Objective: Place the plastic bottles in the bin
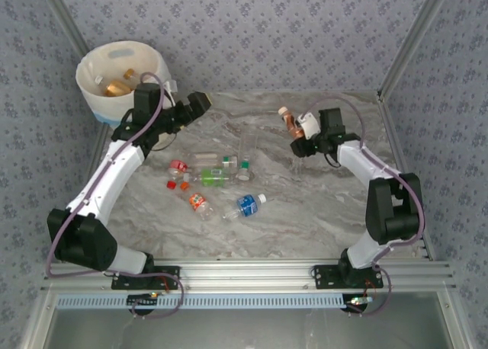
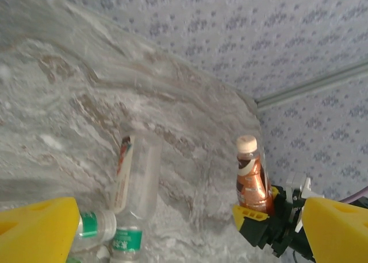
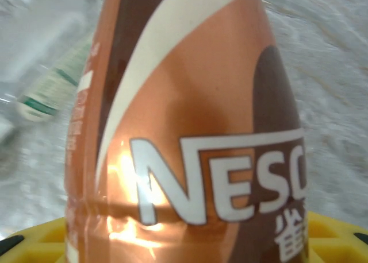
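The table is surfaced in a smooth, marble-patterned sheet with a faint sheen, edged by a ribbed rail of bare metal. The brown bottle is wrapped in a glossy film label (creased, with bright glints), while the other bottles are of clear plastic. The fingers are formed of matt yellow plastic, and the cream plastic bin is lined with thin translucent film.

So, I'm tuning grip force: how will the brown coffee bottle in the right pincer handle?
The Nescafé bottle probably dents easily: its label creases just above the right pincer. The glossy label may slip. Round-bodied, it would likely roll if laid down.
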Motion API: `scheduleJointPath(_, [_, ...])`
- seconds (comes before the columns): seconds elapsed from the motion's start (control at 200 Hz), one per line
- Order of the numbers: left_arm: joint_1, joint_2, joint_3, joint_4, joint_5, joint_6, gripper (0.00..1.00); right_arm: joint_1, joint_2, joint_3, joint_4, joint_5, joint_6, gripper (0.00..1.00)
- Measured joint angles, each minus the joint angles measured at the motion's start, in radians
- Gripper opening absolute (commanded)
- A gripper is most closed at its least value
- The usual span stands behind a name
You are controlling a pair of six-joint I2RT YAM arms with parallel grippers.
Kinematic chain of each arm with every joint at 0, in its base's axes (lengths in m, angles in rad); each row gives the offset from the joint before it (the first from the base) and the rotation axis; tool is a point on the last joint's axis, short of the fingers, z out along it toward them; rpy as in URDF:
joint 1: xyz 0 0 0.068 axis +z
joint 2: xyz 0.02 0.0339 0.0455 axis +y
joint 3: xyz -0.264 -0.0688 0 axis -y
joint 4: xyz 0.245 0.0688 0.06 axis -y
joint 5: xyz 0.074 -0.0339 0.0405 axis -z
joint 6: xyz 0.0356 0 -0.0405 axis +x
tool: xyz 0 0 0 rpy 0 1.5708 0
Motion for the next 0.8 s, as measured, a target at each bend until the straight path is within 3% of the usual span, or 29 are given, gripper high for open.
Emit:
scheduleJointPath(0.25, [-0.074, 0.002, -0.102, 0.031, 0.045, -0.004, 1.0, 0.184, -0.129, -0.101, 0.122, -0.077, 0.211, 0.38])
scheduleJointPath(0.445, [-0.073, 0.036, -0.121, 0.237, 0.136, -0.018, 0.99, 0.291, -0.2, -0.106, 0.214, -0.109, 0.341, 0.39])
scheduleJointPath(0.67, [-0.083, 0.185, -0.04, 0.413, 0.293, -0.046, 1.0, 0.402, -0.19, -0.089, 0.259, -0.108, 0.421, 0.4])
scheduleJointPath(0.8, [-0.101, 0.195, -0.039, 0.426, 0.32, -0.04, 0.89, 0.412, -0.15, -0.036, 0.286, -0.091, 0.487, 0.41])
